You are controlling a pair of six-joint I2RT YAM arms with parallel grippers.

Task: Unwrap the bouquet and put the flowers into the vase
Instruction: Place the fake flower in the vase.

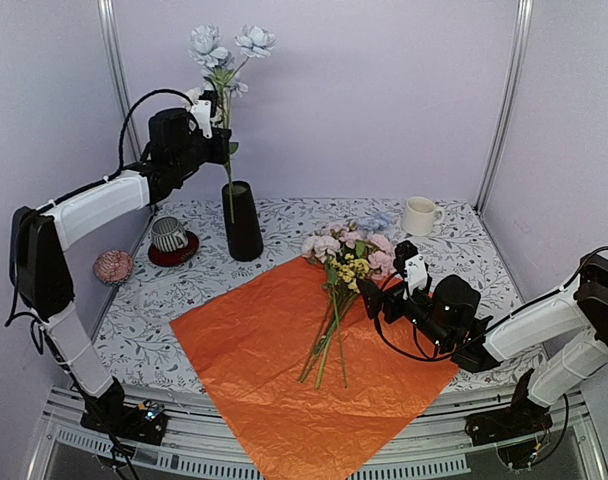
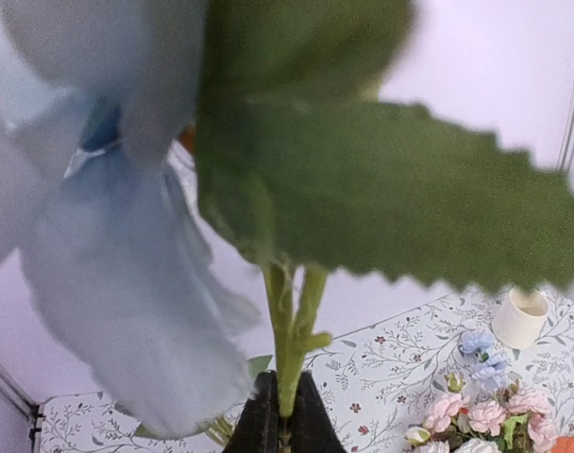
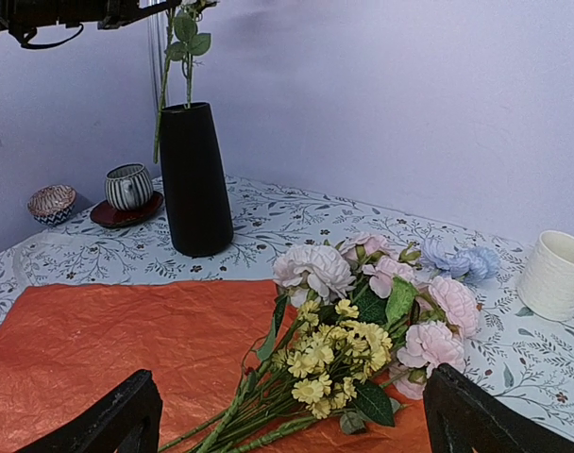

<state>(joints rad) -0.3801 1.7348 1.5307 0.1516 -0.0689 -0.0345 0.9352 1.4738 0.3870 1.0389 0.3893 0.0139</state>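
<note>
A pale blue flower (image 2: 126, 283) and its toothed green leaf (image 2: 391, 198) fill the left wrist view, blurred by closeness. Below them the left hand (image 2: 285, 420) is pinched together on the green stem. The top view explains the pose: that hand holds the blue flower high above the vase (image 1: 243, 222), blooms up, so the long stem can drop straight toward the narrow mouth. The right wrist view adds a detail. One thin stem enters the mouth, while another green line seems to run down outside the vase's left flank, so I judge the insertion unfinished.

The other flowers (image 1: 342, 265) lie in a loose bunch on the opened orange sheet (image 1: 254, 370), heads toward the back wall. No kraft paper or ribbon shows, so the unwrapping looks done. The right hand (image 3: 289, 377) hovers low beside the bunch and points at it, with fingers spread wide and gripping nothing, seemingly lined up for the next stem. Only the top view shows the sheet's near corner hanging over the desk (image 1: 454, 235) edge. A white mug (image 1: 419, 215) stands behind the bunch. A striped cup (image 1: 169, 234) and a small bowl (image 1: 113, 266) sit left of the vase.
</note>
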